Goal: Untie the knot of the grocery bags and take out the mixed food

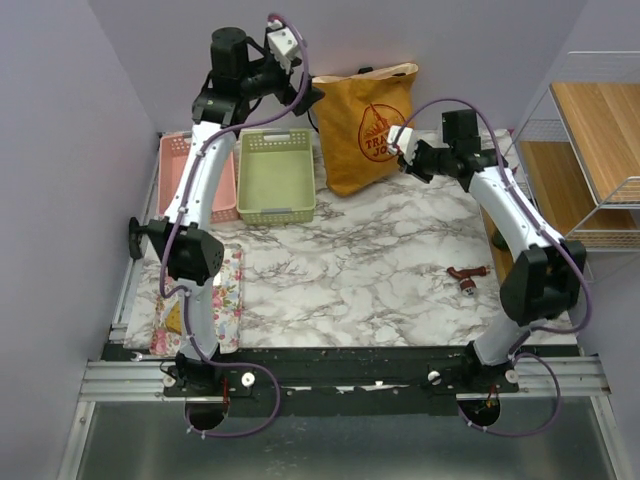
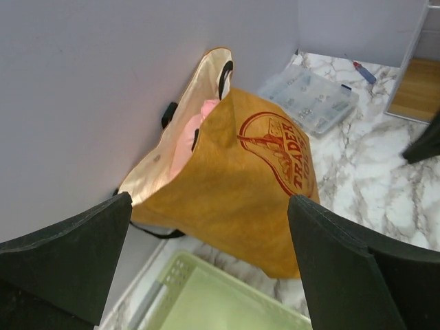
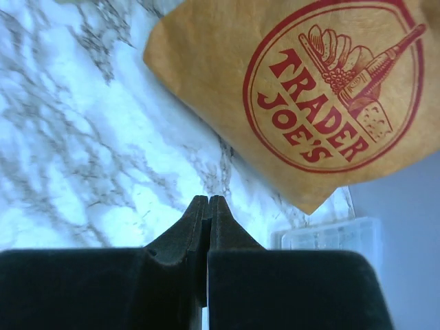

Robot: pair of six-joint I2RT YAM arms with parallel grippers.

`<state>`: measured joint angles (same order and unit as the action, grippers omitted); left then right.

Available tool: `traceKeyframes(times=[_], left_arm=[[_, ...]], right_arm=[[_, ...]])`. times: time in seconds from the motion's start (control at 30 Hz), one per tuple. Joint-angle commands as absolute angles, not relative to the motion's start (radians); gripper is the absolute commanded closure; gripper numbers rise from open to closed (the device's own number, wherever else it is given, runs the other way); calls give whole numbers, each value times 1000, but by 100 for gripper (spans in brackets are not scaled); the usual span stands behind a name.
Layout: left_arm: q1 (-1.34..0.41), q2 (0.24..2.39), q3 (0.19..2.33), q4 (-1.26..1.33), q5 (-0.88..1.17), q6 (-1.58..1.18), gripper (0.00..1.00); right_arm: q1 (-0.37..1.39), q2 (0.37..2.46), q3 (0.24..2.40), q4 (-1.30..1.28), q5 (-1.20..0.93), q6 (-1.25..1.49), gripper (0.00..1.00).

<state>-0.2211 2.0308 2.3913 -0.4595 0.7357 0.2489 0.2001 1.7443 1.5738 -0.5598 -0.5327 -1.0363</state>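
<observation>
Mustard-yellow tote (image 1: 368, 125) leans on the back wall, directly ahead of the raised left gripper (image 2: 210, 201), fingers spread wide; pink bag (image 2: 187, 141) inside; green basket (image 1: 275, 175) below; right gripper (image 3: 208, 206), fingers pressed together, hovers beside the logo (image 3: 333, 86).

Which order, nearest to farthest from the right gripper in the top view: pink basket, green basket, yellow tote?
1. Yellow tote: right beside the right gripper, at the back wall.
2. Green basket: further left, next to the tote.
3. Pink basket: farthest left, beyond the green one.
</observation>
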Motion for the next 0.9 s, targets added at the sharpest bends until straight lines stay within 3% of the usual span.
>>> traceKeyframes(times=[0.0, 0.3, 0.67, 0.77, 0.8, 0.87], left_arm=[[-273, 2157, 2492, -211, 754, 276, 1], [-275, 2396, 2594, -49, 699, 360, 2], [-337, 2484, 2577, -155, 803, 444, 4], [-356, 2465, 2573, -221, 826, 458, 35], [-361, 2441, 2550, -225, 824, 445, 56], [-374, 2373, 2470, -202, 825, 414, 86]], right_arm=[[198, 1582, 1476, -574, -581, -910, 99], [199, 1427, 1384, -607, -551, -820, 98], [199, 1377, 1368, -668, -496, -791, 94], [199, 1368, 1388, -657, -479, -737, 89], [198, 1367, 1399, -647, -464, -704, 86], [198, 1372, 1430, -632, -443, -627, 73]])
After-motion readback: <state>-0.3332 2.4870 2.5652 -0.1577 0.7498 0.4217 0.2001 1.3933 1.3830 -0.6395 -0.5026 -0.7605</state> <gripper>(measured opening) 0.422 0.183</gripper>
